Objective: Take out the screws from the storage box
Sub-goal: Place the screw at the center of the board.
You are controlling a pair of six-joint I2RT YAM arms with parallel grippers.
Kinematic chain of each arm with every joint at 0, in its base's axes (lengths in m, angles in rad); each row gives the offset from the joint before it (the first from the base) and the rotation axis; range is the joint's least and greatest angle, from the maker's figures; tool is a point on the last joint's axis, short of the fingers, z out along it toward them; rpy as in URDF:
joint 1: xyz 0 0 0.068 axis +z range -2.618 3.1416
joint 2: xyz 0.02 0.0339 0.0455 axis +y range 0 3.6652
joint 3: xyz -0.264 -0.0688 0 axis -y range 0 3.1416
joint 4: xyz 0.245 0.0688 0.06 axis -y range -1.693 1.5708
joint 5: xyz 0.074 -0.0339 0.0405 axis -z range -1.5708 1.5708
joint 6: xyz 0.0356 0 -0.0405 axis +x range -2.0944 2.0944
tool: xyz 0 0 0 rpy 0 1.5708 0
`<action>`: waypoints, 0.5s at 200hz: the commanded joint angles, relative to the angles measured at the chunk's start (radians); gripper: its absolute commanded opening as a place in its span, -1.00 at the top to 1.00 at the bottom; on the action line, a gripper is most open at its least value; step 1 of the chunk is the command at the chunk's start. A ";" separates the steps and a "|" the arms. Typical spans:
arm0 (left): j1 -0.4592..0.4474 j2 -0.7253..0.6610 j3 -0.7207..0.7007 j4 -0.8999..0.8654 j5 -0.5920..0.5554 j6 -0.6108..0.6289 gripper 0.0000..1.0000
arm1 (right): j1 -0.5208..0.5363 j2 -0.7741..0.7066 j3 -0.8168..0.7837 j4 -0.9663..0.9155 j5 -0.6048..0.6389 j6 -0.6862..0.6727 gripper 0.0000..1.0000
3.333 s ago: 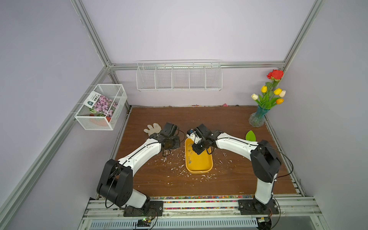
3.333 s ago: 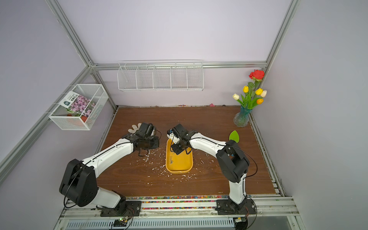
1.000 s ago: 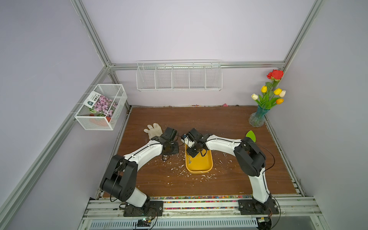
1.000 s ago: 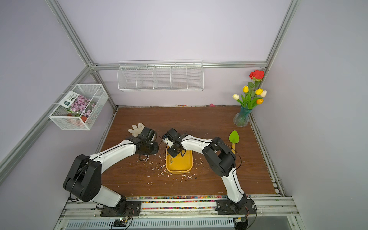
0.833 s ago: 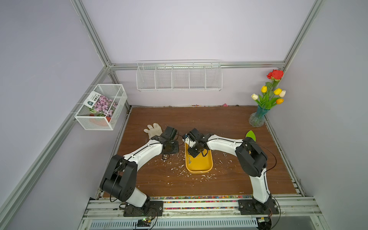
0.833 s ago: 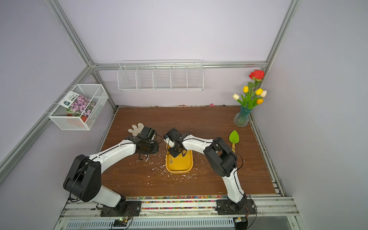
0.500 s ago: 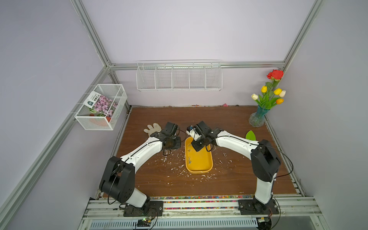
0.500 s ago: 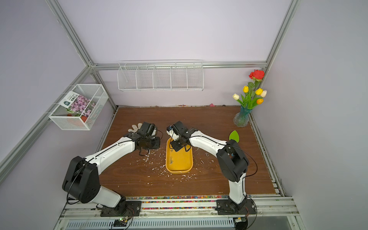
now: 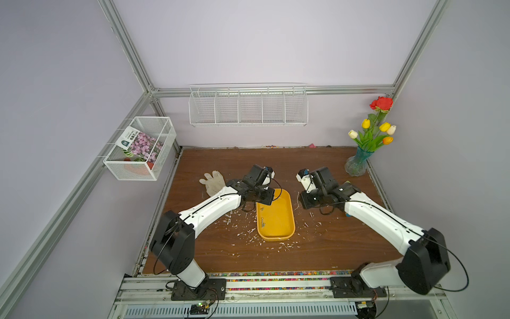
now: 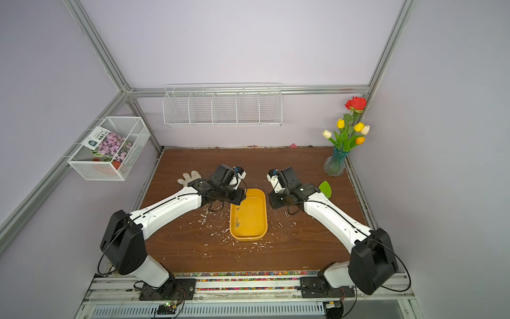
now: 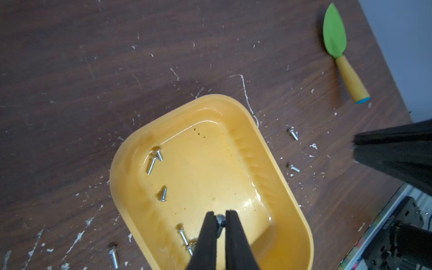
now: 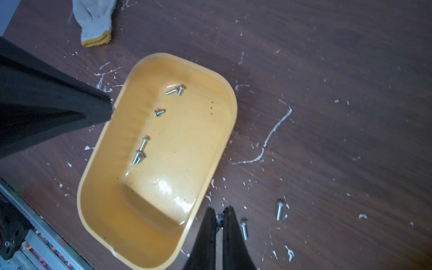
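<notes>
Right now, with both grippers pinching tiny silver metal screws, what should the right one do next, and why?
Probably open the right gripper and release its silver metal screw: it hangs outside the shallow yellow plastic tub, over the brown wooden table, beside two screws lying there.

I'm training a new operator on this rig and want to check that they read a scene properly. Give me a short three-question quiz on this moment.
1. True or false: the storage box holds no screws.
2. What is pinched in the left gripper? A) a screw B) the box's rim C) nothing
3. Fill in: the right gripper hangs over the ____, just outside the box's rim.

Key: 1 false, several lie inside. 2 A. 3 table.
</notes>
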 commanded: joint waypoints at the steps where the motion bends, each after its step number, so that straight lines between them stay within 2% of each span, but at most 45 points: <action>1: -0.013 0.063 0.054 -0.099 -0.033 0.065 0.85 | -0.026 -0.028 -0.087 -0.034 0.019 0.029 1.00; 33: -0.036 0.126 0.083 -0.133 -0.055 0.072 0.83 | -0.039 0.000 -0.167 0.005 0.030 0.065 1.00; 67: -0.060 0.197 0.112 -0.176 -0.062 0.053 0.79 | -0.042 0.083 -0.176 0.021 0.006 0.074 1.00; 100: -0.089 0.238 0.134 -0.294 -0.125 -0.049 0.79 | -0.043 0.143 -0.170 0.007 0.019 0.084 1.00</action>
